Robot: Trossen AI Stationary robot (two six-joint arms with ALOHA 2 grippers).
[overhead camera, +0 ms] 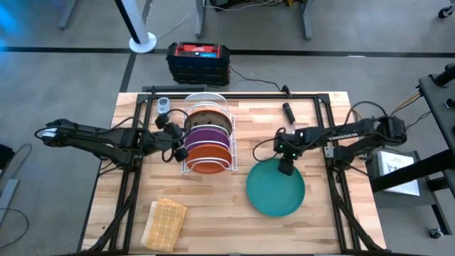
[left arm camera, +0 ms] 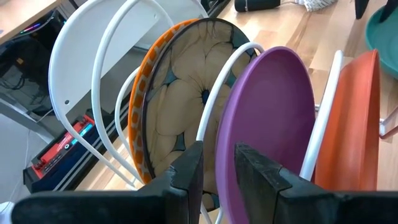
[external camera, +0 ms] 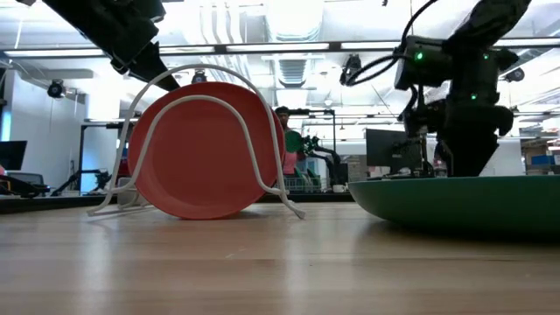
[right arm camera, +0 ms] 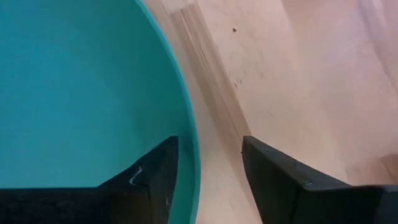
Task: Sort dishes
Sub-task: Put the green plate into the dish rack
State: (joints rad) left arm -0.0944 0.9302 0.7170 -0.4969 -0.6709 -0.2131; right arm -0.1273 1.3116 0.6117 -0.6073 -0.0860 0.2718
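Four plates stand racked in the wire rack; the teal plate (four o'clock) remains, right gripper fingers apart astride its rim, left gripper narrowly parted, empty.

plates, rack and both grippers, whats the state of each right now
teal plate: flat on the table, right gripper open, fingers either side of its rim
orange plate: upright in the white rack, front slot
purple plate: upright in the rack behind the orange one
patterned plate: upright in the rack behind the purple one
left gripper: by the rack, fingers slightly apart, gripping nothing visible
tan cloth: lying flat on the table
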